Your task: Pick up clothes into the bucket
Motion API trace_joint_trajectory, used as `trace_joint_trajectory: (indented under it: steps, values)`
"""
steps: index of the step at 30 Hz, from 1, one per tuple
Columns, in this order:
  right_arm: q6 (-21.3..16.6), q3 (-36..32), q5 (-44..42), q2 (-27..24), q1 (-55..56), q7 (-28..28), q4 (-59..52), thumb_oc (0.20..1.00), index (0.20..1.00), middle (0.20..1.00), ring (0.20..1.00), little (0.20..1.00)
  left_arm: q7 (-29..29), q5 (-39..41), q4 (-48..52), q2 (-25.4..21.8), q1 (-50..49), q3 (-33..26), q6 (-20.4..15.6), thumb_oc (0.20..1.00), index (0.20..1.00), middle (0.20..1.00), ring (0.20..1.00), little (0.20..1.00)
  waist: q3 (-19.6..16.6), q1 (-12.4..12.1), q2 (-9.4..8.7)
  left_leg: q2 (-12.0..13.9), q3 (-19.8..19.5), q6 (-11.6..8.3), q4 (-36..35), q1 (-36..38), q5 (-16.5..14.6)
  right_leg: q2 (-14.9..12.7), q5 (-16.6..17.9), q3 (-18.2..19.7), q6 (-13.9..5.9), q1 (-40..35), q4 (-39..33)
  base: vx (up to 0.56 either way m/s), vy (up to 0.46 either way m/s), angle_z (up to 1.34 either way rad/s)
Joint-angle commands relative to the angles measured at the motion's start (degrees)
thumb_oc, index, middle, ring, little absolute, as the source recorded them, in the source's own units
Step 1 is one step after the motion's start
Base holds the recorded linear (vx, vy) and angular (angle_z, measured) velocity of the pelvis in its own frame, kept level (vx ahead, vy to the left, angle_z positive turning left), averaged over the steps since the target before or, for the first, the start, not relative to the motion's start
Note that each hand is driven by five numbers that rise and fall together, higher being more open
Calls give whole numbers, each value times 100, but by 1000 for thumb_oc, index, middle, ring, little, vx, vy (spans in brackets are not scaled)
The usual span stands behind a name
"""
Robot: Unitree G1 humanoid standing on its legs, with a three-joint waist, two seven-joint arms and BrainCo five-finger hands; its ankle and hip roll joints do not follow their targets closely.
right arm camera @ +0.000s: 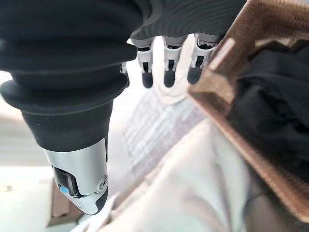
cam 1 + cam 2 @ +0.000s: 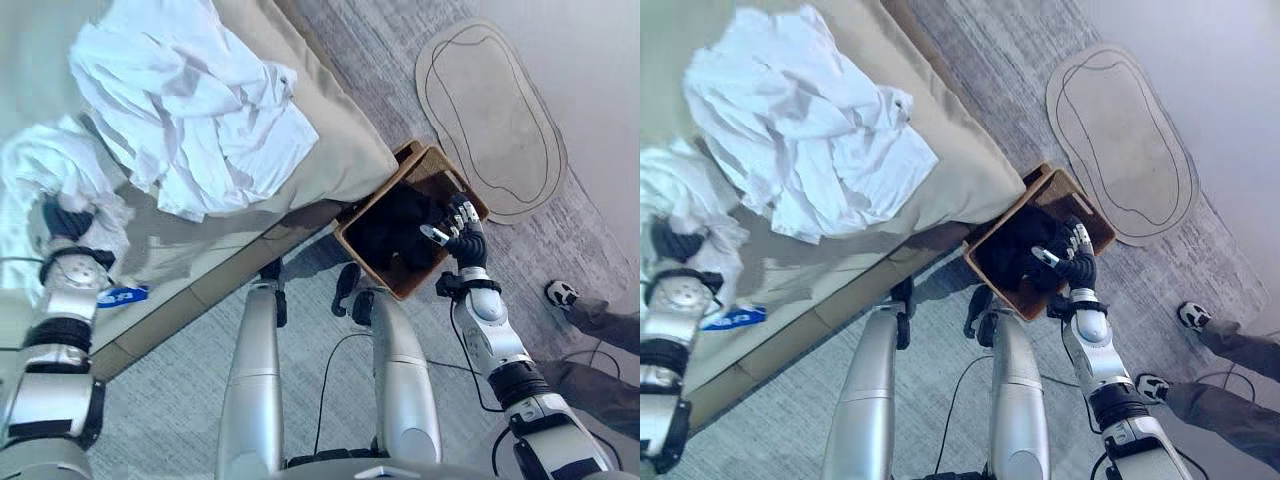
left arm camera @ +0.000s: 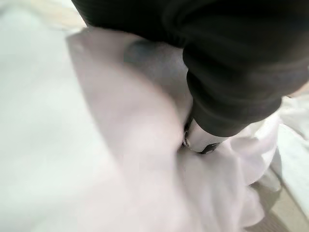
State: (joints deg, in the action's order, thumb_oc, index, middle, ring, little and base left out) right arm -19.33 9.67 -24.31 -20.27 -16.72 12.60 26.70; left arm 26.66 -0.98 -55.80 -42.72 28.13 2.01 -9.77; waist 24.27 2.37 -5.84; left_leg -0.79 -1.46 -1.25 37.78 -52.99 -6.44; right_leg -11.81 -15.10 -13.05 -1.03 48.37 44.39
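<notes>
Reaching into cloth at nine o'clock in the eye views: left hand (image 2: 66, 218), dark cover sunk in a small white garment (image 2: 48, 165) at the near edge of the bed (image 2: 345, 150). Hidden in the folds in its wrist view too, so no telling whether curled on the cloth or merely pressed into it. Beside that wrist, at about eight o'clock, a small blue item (image 2: 122, 296) lying on the bed edge.

Hovering at three o'clock over the bucket (image 2: 402, 288): right hand (image 2: 455, 228), fingers (image 1: 166, 72) straight and slightly spread in its wrist view, thumb apart, holding nothing.

Already done, judging by the contents: dark clothes (image 2: 392, 235) heaped inside the brown, box-like bucket, standing on the floor just beside the bed's corner.

Left to do, and probably the larger share: lifting the small white garment across to the bucket, then the big white pile (image 2: 185, 110) sprawled on the bed at eleven o'clock, well apart from both hands.

Farther off, at one o'clock, an oval rug (image 2: 490, 110) on the floor; at four o'clock, a person's shoe (image 2: 560, 293).
</notes>
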Motion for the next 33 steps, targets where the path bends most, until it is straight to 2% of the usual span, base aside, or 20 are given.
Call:
trace_joint_trajectory:
  steps: [1, 3, 4, 7, 8, 15, 16, 20, 23, 26, 27, 29, 31, 33]
  values:
    - [-98, -164, 64, 70, 130, 35, 49, 1000, 1000, 1000, 1000, 1000, -19, 303, -116, 118, -445, -239, -218, 200, 200, 200, 200, 200, -394, 54, 176, 296, -275, 58, -323, 446, -69, -414, 1204, 254, -860, -497, -1266, 80, -5, 5]
    - [-66, -209, 104, 53, 169, 22, 65, 1000, 1000, 1000, 1000, 1000, 33, 400, 221, 318, -715, -339, -300, 200, 200, 200, 200, 200, -413, -2, 204, 275, -280, 53, -582, 792, -1, -439, 1269, 212, -883, -840, -1498, 48, -12, 6]
    - [-32, -294, 173, 25, 215, 27, 78, 1000, 1000, 1000, 1000, 1000, 106, 421, 693, 476, -984, -436, -412, 200, 200, 200, 200, 200, -427, -60, 218, 228, -280, 71, -893, 1059, 242, -487, 1468, 122, -843, -1157, -1812, 9, -12, 7]
    - [3, -349, 257, -12, 285, 13, 84, 1000, 1000, 1000, 1000, 1000, 178, 395, 1112, 650, -1267, -528, -527, 200, 200, 200, 200, 200, -435, -124, 237, 221, -289, 50, -1256, 1478, 330, -501, 1529, 59, -861, -1590, -2130, 67, -28, 13]
    - [24, -447, 321, -26, 391, -3, 74, 1000, 1000, 1000, 1000, 1000, 252, 199, 1860, 799, -1601, -608, -609, 200, 200, 200, 200, 200, -467, -210, 247, 208, -310, 33, -1548, 1832, 410, -499, 1595, 5, -878, -1967, -2409, 88, -46, 4]
    - [131, -593, 600, -60, 711, -109, 2, 1000, 1000, 1000, 1000, 1000, 291, -34, 3251, 1189, -2306, -982, -851, 200, 200, 200, 200, 200, -620, -348, 272, 239, -298, 8, -2224, 2705, 568, -490, 1753, -146, -924, -2893, -3091, 87, -45, 5]
    - [151, -614, 743, -73, 827, -156, -101, 1000, 1000, 1000, 1000, 1000, 243, -133, 3779, 1286, -2543, -1082, -914, 200, 200, 200, 200, 200, -701, -393, 283, 278, -281, -19, -2398, 2952, 568, -470, 1783, -180, -946, -3147, -3293, 81, -45, -2]
    - [151, -545, 1068, -147, 958, -211, -353, 1000, 1000, 1000, 1000, 1000, 212, -293, 4465, 1382, -2813, -1203, -1085, 200, 200, 200, 200, 200, -844, -411, 286, 306, -227, -45, -2699, 3268, 654, -416, 1918, -205, -971, -3451, -3678, 72, -44, -6]
    - [30, -400, 1413, -254, 1141, -339, -817, 1000, 1000, 1000, 1000, 1000, 316, -610, 5196, 1495, -3057, -1132, -1461, 200, 200, 200, 200, 200, -1011, -426, 265, 376, -147, -63, -2966, 3591, 706, -356, 1999, -198, -998, -3709, -3948, 57, -35, -10]
    - [-12, -316, 1585, -320, 1214, -376, -970, 1000, 1000, 1000, 1000, 1000, 139, -614, 5586, 1421, -3133, -933, -1661, 200, 200, 200, 200, 200, -1092, -426, 269, 372, -98, -55, -3107, 3814, 722, -352, 1988, -187, -1006, -3842, -3967, 73, -31, -10]
    - [-50, -210, 1855, -431, 1224, -443, -1242, 1000, 1000, 1000, 1000, 1000, -297, -273, 5847, 1373, -3144, -635, -1789, 200, 200, 200, 200, 200, -1168, -388, 295, 371, -63, -57, -3224, 3994, 743, -358, 1973, -186, -1017, -3967, -3978, 59, -21, -10]
    - [-70, -184, 1852, -483, 1193, -534, -1518, 1000, 1000, 1000, 1000, 1000, -894, 262, 6195, 1312, -3114, -294, -1914, 200, 200, 200, 200, 200, -1236, -309, 334, 377, -23, -62, -3279, 4172, 709, -339, 1925, -164, -1020, -4093, -3973, 76, -20, -5]
    - [-89, -173, 1795, -484, 1179, -585, -1615, 1000, 1000, 1000, 1000, 1000, -1088, 381, 6249, 1251, -3074, -163, -1910, 200, 200, 200, 200, 200, -1300, -277, 351, 369, -10, -59, -3315, 4216, 731, -340, 1948, -160, -1023, -4120, -4002, 58, -6, -4]
    - [-158, -58, 1901, -578, 1073, -698, -2024, 1000, 1000, 1000, 1000, 1000, -1658, 694, 6419, 1093, -2885, 305, -1904, 200, 200, 200, 200, 200, -1454, -166, 377, 365, 46, -54, -3337, 4421, 665, -310, 1923, -104, -1032, -4258, -4045, 80, -16, -3]
